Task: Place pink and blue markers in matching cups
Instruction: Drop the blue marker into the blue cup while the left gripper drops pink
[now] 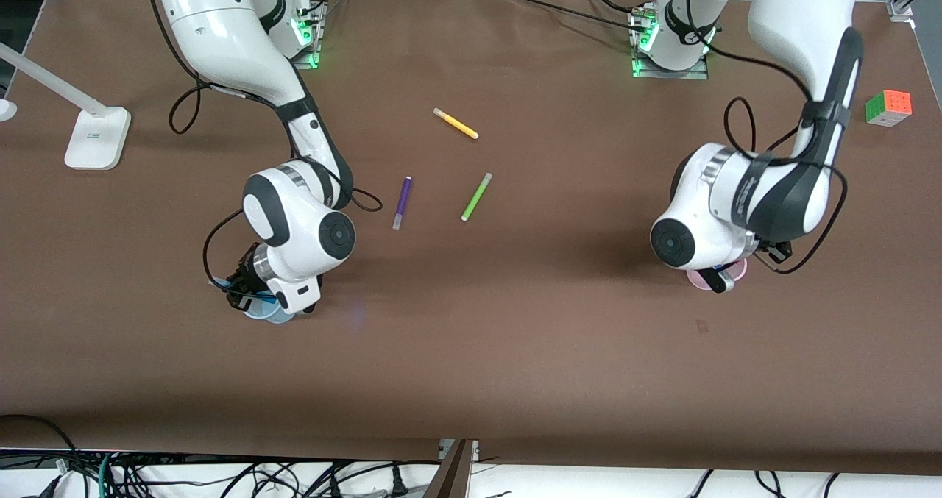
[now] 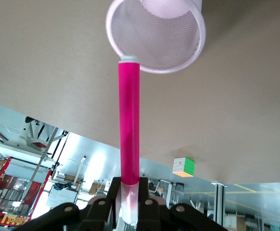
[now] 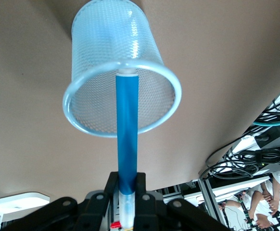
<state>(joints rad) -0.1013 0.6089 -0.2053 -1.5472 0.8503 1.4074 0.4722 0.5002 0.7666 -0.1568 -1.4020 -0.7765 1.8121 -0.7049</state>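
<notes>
My left gripper [image 2: 130, 204] is shut on the pale cap end of the pink marker [image 2: 129, 120]. The marker points down at the pale pink cup [image 2: 178, 43], its tip at the cup's rim. In the front view this gripper [image 1: 720, 277] hangs over the pink cup [image 1: 698, 279] toward the left arm's end of the table. My right gripper [image 3: 127, 202] is shut on the cap end of the blue marker [image 3: 127, 125], whose tip is over the mouth of the light blue cup [image 3: 96, 57]. In the front view it [image 1: 257, 296] is over the blue cup [image 1: 271, 314].
A yellow marker [image 1: 456, 123], a purple marker [image 1: 402, 201] and a green marker [image 1: 476, 197] lie mid-table, farther from the front camera than both cups. A colour cube [image 1: 888, 107] sits at the left arm's end. A white lamp base [image 1: 96, 137] stands at the right arm's end.
</notes>
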